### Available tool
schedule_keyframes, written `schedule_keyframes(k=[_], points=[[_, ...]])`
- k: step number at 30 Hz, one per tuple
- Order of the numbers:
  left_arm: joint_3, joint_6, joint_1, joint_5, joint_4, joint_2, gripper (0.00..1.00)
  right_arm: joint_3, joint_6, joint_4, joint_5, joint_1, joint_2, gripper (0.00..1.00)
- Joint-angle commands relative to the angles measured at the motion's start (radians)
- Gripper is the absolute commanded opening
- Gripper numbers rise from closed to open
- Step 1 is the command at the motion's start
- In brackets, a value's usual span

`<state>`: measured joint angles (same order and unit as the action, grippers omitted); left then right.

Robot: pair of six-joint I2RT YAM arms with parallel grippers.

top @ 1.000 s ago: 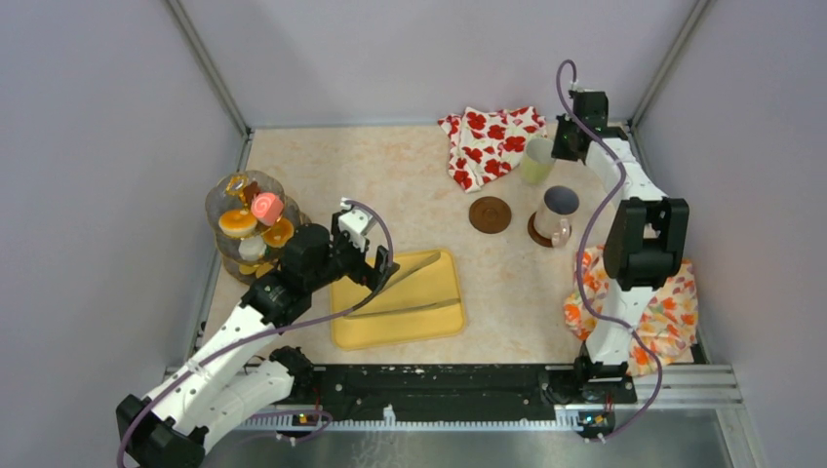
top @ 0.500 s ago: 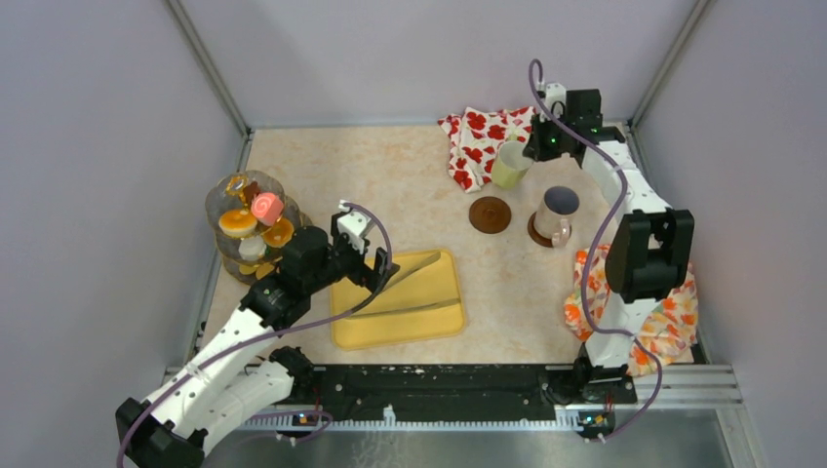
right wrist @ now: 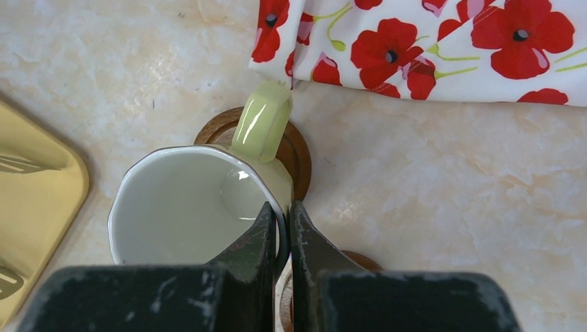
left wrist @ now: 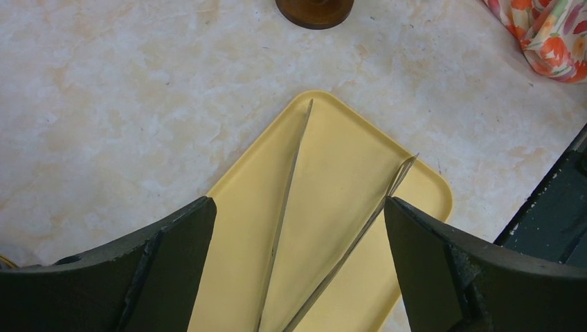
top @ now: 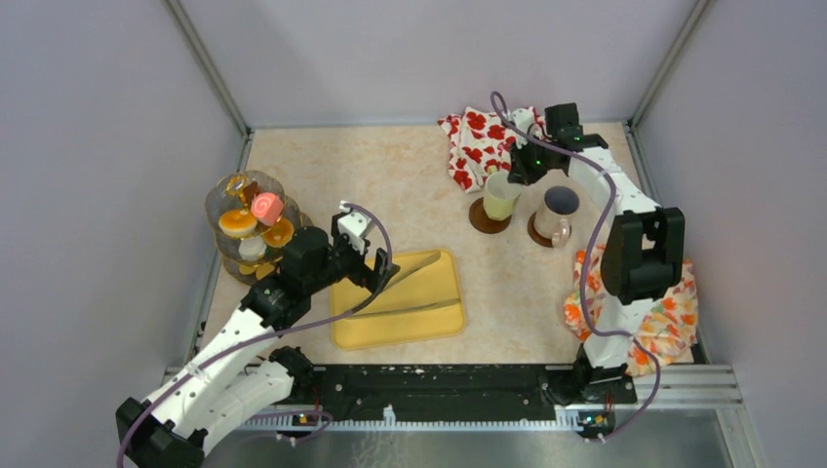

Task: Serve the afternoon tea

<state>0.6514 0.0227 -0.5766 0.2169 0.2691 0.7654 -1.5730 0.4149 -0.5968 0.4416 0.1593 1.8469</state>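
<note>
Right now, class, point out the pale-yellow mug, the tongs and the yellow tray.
pale-yellow mug point(right wrist: 262, 126): right wrist view, on its handle.
tongs point(left wrist: 286, 207): left wrist view, on the left arm.
yellow tray point(left wrist: 339, 173): left wrist view, bare surface between the arms.

No readable txt, labels, brand marks or nos. in any view. Pale-yellow mug point(right wrist: 187, 207) has plain glaze, and the cloth point(right wrist: 443, 48) has a red-flower print only, no lettering.
</note>
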Motion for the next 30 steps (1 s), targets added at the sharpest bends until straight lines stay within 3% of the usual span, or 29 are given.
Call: schedule_keyframes(k=[1,9,30], points=[[0.000,-0.013,-0.002,0.015,-0.051,-0.008,0.99,-0.103,-0.022,0.020,0.035,0.023,-0.059,0.00],[-0.001,-0.013,-0.002,0.022,-0.051,-0.012,0.99,-0.053,-0.042,0.071,-0.022,0.093,-0.049,0.00],[-0.005,-0.013,-0.002,0.023,-0.052,-0.017,0.99,-0.026,-0.057,0.086,-0.078,0.094,0.023,0.00]])
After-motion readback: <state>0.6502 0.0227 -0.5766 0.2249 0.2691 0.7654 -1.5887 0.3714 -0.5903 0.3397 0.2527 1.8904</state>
